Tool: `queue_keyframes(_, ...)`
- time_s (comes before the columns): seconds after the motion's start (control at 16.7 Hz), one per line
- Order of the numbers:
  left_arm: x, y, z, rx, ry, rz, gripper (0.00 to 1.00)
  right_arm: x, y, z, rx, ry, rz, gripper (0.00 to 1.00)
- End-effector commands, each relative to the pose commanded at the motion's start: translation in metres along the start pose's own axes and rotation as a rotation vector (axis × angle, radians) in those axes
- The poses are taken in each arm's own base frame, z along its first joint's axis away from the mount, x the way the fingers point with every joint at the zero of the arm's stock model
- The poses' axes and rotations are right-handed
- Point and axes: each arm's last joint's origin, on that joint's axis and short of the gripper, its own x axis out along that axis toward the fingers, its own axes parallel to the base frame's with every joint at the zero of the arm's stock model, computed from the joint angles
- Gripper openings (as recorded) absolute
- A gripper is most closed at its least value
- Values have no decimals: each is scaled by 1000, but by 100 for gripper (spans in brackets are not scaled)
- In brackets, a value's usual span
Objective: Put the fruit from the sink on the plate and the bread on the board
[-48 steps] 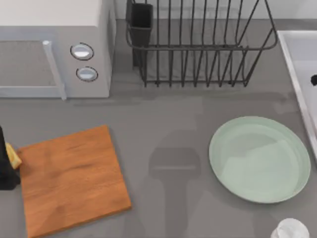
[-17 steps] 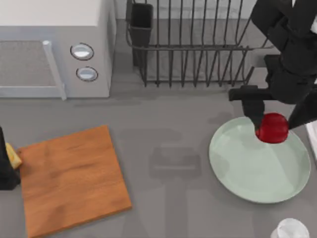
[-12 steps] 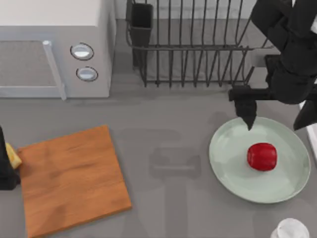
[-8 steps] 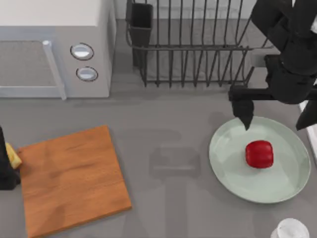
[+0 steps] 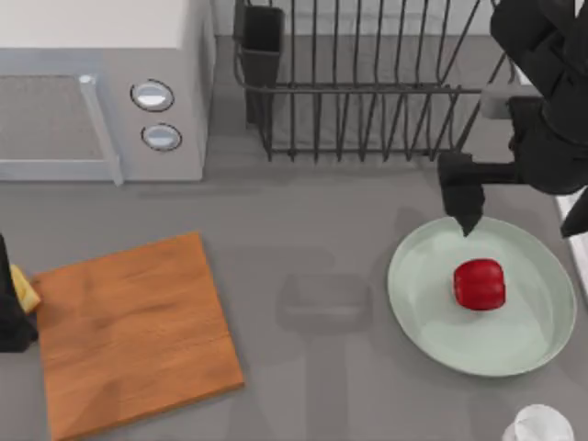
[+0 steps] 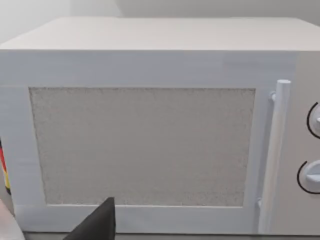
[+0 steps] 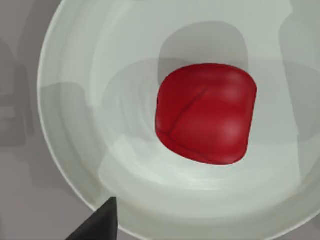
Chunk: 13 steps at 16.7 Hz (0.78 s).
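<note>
The fruit (image 5: 480, 283) rests free on the plate (image 5: 423, 312) at the table's right, that half apparently done. The right gripper (image 5: 519, 213) hovers above it, fingers spread, evidently having let go. The bread (image 5: 25, 292) sits unheld near the left gripper (image 5: 11, 303) at the board's (image 5: 138, 331) left edge, still to be picked up.

microwave (image 6: 150, 130) front, close | door handle (image 6: 274, 155) | two knobs (image 6: 312, 176)

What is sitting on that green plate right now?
One red fruit lies near the middle of the plate, free of the right gripper, whose open fingers hang above the rim. The patch of plate beneath the fruit is covered.
</note>
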Motion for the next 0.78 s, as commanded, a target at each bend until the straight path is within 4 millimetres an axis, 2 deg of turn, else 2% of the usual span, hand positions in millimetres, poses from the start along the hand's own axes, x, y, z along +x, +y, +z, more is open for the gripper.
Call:
queue_keyframes(0.24,0,0,0,0,0,0,100,-21,-28,-29,-2,-175,60,100)
queue_keyframes(0.42,0,0,0,0,0,0,100,-35,-55,-62,-4,-364,105,100)
queue_keyframes(0.6,0,0,0,0,0,0,100,-35,-80,-101,-8,-577,132,100)
queue_keyframes(0.78,0,0,0,0,0,0,100,-26,-102,-143,-13,-832,137,100)
